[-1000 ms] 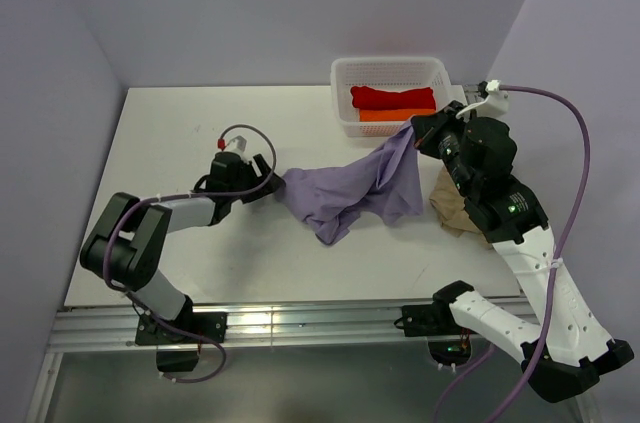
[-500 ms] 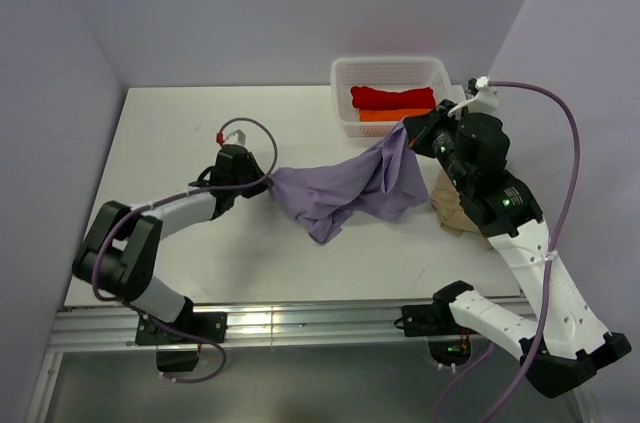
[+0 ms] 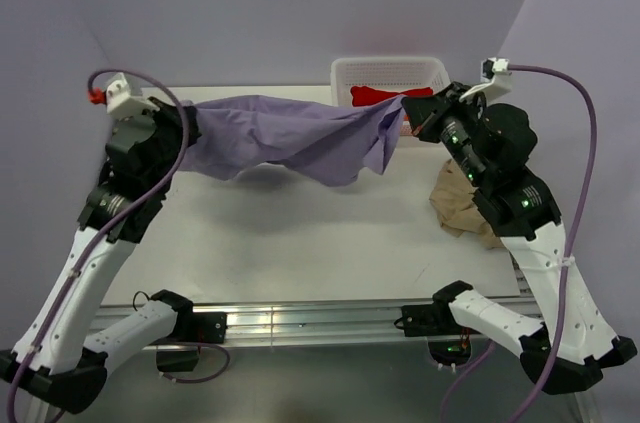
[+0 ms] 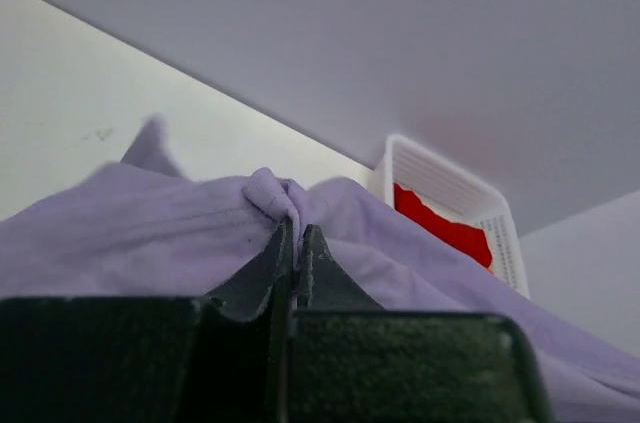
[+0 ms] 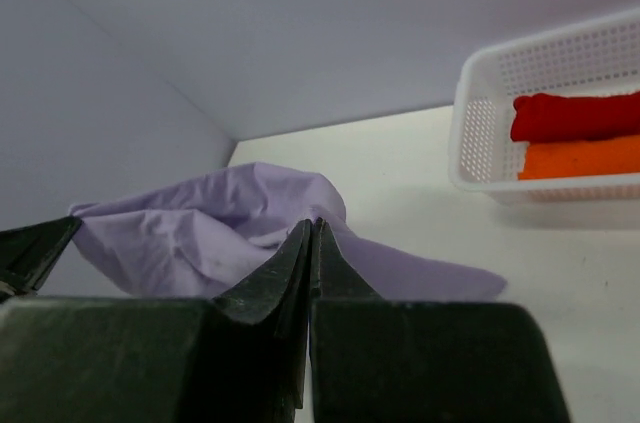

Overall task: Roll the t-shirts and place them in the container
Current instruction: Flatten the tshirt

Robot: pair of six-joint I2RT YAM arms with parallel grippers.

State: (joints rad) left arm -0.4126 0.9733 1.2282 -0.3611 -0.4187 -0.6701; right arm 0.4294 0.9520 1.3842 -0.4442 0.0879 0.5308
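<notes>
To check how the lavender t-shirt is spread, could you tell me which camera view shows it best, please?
The top external view: the lavender t-shirt shows at full width, held up between the left gripper and right gripper. The left wrist view shows only a pinched fold; the right wrist view shows a crumpled part.

Left pincer (image 3: 191, 115) and right pincer (image 3: 408, 104) clamped tight, held high, well apart.

Both arms are built alike: the left arm (image 3: 75, 273) and the right arm (image 3: 545, 263) have glossy white links between chunky black joint housings. A thin purple cable (image 3: 588, 133) loops off each wrist from a small white plug (image 3: 493, 68); the left plug has a red tip (image 3: 96, 96). Tiny green lights (image 3: 518, 205) glow on the right arm. The left gripper (image 4: 297, 235) has matte black wedge fingers.
</notes>
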